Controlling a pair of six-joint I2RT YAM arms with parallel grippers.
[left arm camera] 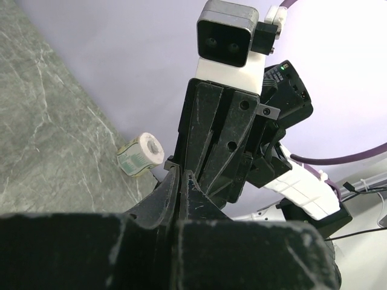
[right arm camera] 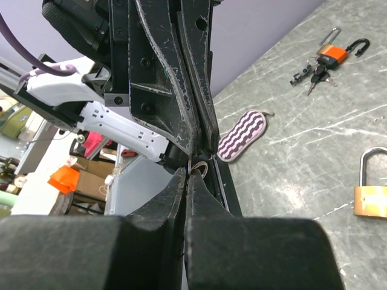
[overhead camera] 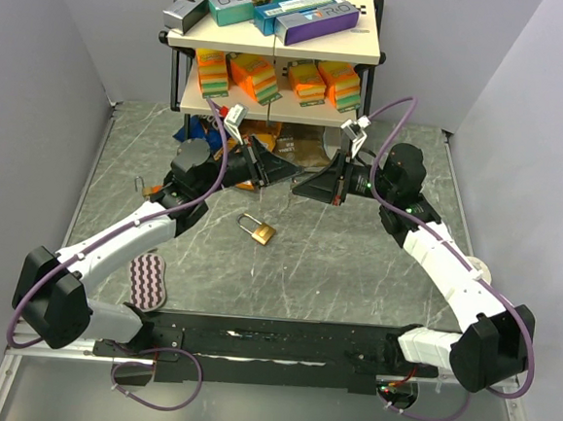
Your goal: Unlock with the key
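Observation:
A brass padlock (overhead camera: 257, 230) lies shackle-closed on the grey table below the two grippers; it also shows in the right wrist view (right arm camera: 371, 194). My left gripper (overhead camera: 290, 172) and right gripper (overhead camera: 299, 186) meet tip to tip above the table's middle, both shut. In the right wrist view a thin key (right arm camera: 192, 162) with its wire ring (right arm camera: 202, 167) sits between my right gripper's (right arm camera: 188, 173) tips and reaches the left gripper's tips. In the left wrist view my left gripper (left arm camera: 180, 174) is closed; the key is hidden there.
A second, orange padlock with a bunch of keys (right arm camera: 326, 59) lies at the table's left (overhead camera: 147, 188). A pink wavy pad (overhead camera: 146, 280) lies near the left arm. A tape roll (left arm camera: 140, 154) is at the right. A shelf (overhead camera: 275, 48) with boxes and sponges stands at the back.

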